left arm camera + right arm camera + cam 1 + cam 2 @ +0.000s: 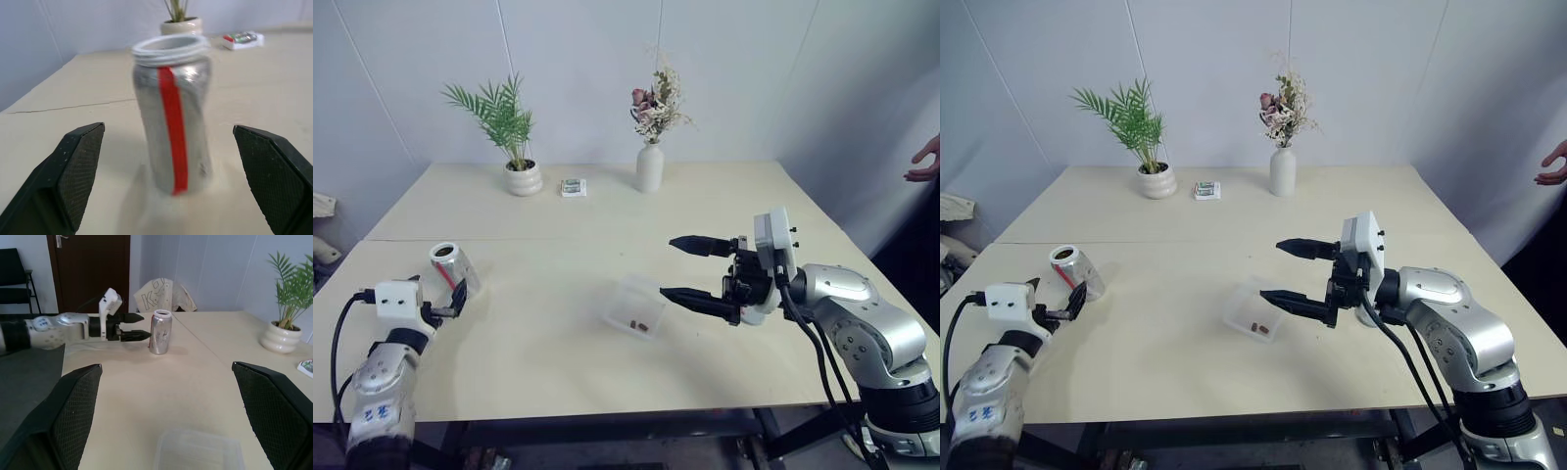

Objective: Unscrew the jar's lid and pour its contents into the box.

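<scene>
Jaws of both grippers are spread and hold nothing: left gripper (pixel 450 302) sits just short of the jar (pixel 455 268), which stands upright on the bench (pixel 548 211) ahead of the left jaws, lined up with the gap but clear of both fingers in the left wrist view; right gripper (pixel 697 273) hovers with its jaws wide, one finger above the other, the lower tip at the near edge of the box (pixel 637 307). Jar mouth is open, no lid on it, and I can't spot the lid anywhere. Contents (pixel 639 324) already lie in the box as tiny dark pieces, looks like two or three, too small to be sure. Judged from that, unscrewing and pouring look done, jar has been set down, and what's left is mostly backing the arms off; whether anything remains inside the jar can't be told. Count: one jar, one box, two grippers, one potted plant (pixel 512 137) and one vase (pixel 650 164) far beyond both jaws, one small packet (pixel 573 187) between them, and one person's hand (pixel 926 161) off past the right arm.
</scene>
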Motion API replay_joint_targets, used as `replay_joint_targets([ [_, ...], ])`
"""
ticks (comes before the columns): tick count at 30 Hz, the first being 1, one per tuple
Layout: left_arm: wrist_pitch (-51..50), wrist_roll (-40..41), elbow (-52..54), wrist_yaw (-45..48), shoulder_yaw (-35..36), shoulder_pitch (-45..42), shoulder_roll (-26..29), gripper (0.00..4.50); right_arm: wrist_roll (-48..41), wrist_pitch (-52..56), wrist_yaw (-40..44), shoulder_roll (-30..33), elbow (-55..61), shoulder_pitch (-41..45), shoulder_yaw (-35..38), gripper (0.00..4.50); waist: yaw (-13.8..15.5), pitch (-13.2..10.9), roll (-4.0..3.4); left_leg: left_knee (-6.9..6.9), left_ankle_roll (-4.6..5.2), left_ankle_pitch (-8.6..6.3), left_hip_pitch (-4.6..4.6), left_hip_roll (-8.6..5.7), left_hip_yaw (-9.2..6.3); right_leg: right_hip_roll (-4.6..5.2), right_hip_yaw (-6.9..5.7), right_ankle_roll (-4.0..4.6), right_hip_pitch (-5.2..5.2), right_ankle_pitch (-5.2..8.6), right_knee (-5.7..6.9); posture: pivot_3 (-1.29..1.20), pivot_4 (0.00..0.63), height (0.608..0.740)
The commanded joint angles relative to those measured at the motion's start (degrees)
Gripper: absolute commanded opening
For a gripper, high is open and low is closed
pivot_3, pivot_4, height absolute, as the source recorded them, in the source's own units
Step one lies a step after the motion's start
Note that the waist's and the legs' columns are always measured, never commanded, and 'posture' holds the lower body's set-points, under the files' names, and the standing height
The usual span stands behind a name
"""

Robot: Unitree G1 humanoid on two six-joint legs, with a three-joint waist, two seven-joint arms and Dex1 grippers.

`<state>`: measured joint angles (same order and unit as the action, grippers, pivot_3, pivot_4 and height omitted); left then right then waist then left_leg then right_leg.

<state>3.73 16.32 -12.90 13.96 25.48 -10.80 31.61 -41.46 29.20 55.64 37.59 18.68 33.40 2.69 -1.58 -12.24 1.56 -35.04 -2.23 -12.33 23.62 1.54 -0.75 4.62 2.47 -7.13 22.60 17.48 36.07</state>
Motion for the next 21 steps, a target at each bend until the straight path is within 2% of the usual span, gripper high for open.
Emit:
replay_joint_targets([
  [1, -1.74, 1.19, 13.99, 5.61, 2.1, 6.95, 4.59, 4.49, -1.05, 0.08, 1.47, 2.64, 2.9, -1.94, 3.17, 4.5, 0.05, 0.0, 0.01, 0.01, -0.04, -0.02, 0.03, 0.15, 0.0, -0.05, -0.03, 0.12, 0.0, -0.06, -0.11, 0.0, 0.15, 0.74],
  [5, -0.81, 6.48, 22.24, 19.48, 0.96, 12.2, 10.12, 4.49, 0.57, -2.15, 3.55, 5.62, 2.06, -5.08, 5.0, 4.5, 0.29, 0.04, -0.08, 0.12, -0.12, -0.07, 0.02, 0.23, 0.02, 0.01, -0.1, 0.54, -0.01, 0.11, -0.29, 0.0, 0.15, 0.74],
  [6, -0.8, 7.57, 23.12, 22.08, 0.55, 12.31, 11.08, 4.49, 1.45, -3.19, 4.13, 6.11, 1.42, -5.51, 5.16, 4.5, 0.23, 0.04, -0.08, 0.15, -0.11, -0.06, 0.0, 0.23, 0.07, 0.06, -0.08, 1.3, -0.02, 0.47, -0.36, 0.0, 0.15, 0.74],
  [12, -2.36, 13.13, 22.57, 39.87, -2.78, 8.2, 19.05, 4.49, 7.31, -13.62, 11.7, 8.41, -4.15, -7.7, 5.36, 4.5, -0.13, 0.04, -0.09, 0.29, -0.07, -0.04, -0.19, 0.28, 0.45, -0.04, 0.19, 1.35, -0.06, 0.39, -0.48, 0.0, 0.15, 0.74],
  [16, -4.47, 14.39, 22.26, 42.73, -2.99, 6.33, 19.69, 4.49, 7.21, -14.09, 11.97, 7.97, -3.46, -8.64, 5.48, 4.5, -0.35, 0.04, -0.09, 0.56, -0.07, -0.06, -0.38, 0.24, 0.76, -0.22, 0.45, 1.32, -0.01, 0.38, -0.48, 0.0, 0.15, 0.74],
  [19, -6.11, 14.6, 25.03, 41.97, -3.16, 8.47, 17.54, 4.49, 7.34, -13.49, 10.19, 6.76, -1.99, -9.15, 4.57, 4.5, -0.39, 0.04, -0.09, 0.57, -0.14, -0.11, -0.38, 0.3, 0.77, -0.77, 0.52, 0.49, 0.11, -0.05, -0.4, 0.0, 0.15, 0.74],
  [21, -6.95, 14.47, 26.27, 41.46, -3.16, 9.32, 16.61, 4.49, 7.06, -12.59, 9.33, 6.37, -1.14, -9.21, 4.39, 4.5, -0.38, 0.04, -0.09, 0.56, -0.22, -0.16, -0.39, 0.42, 0.81, -0.94, 0.61, 0.5, 0.13, -0.04, -0.39, 0.0, 0.15, 0.74],
])
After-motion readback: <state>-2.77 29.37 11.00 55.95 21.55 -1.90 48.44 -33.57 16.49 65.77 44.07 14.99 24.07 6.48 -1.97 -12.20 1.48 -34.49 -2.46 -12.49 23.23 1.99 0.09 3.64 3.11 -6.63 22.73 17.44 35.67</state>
